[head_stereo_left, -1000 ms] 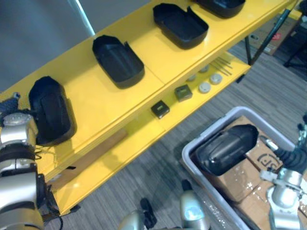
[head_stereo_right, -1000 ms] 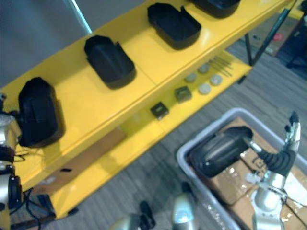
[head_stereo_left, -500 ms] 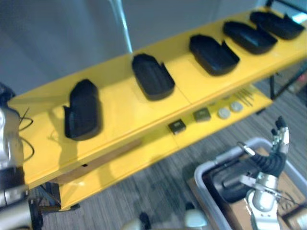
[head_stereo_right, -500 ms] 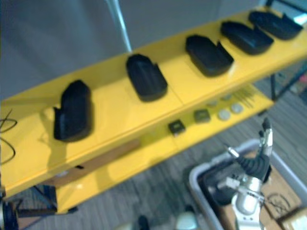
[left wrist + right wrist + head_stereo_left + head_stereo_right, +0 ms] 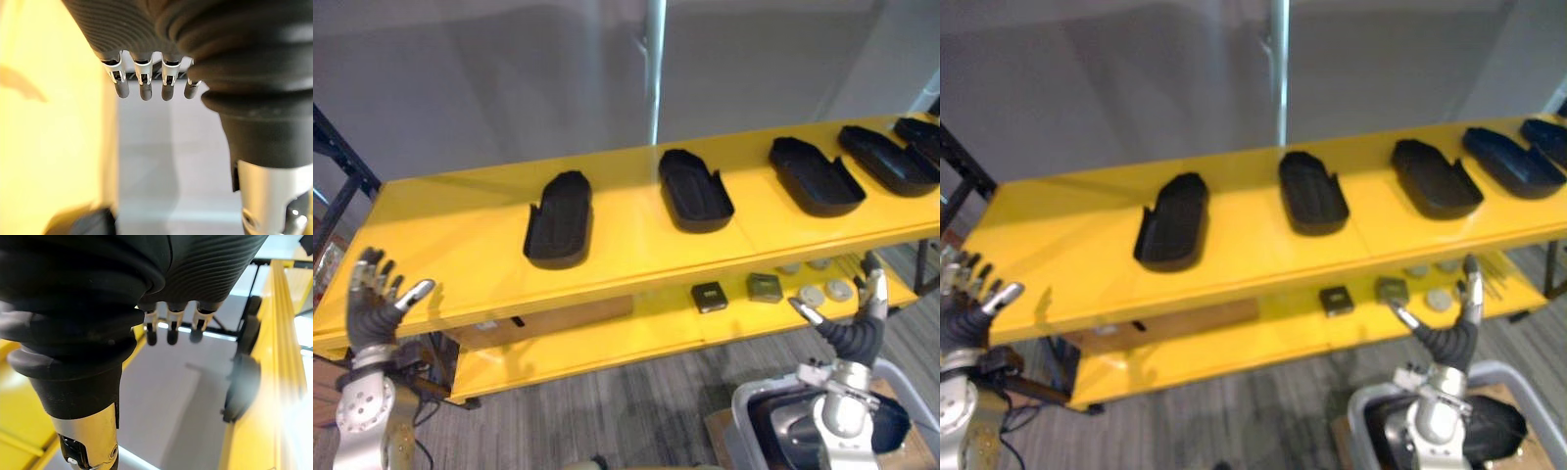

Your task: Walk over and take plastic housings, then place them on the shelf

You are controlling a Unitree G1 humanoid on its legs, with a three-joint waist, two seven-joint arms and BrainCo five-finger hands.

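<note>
Just beneath the right hand (image 5: 855,331), a black housing (image 5: 785,428) lay in a grey bin (image 5: 744,399). That hand was empty, fingers straight and thumb spread wide. The left hand (image 5: 374,305) was splayed likewise and held nothing. Beyond both hands, more housings (image 5: 560,217) lay hollow side up in a row on the yellow shelf (image 5: 460,245), their long axes running away from the hands. The right wrist view caught one of them edge-on past the fingertips (image 5: 172,337).
</note>
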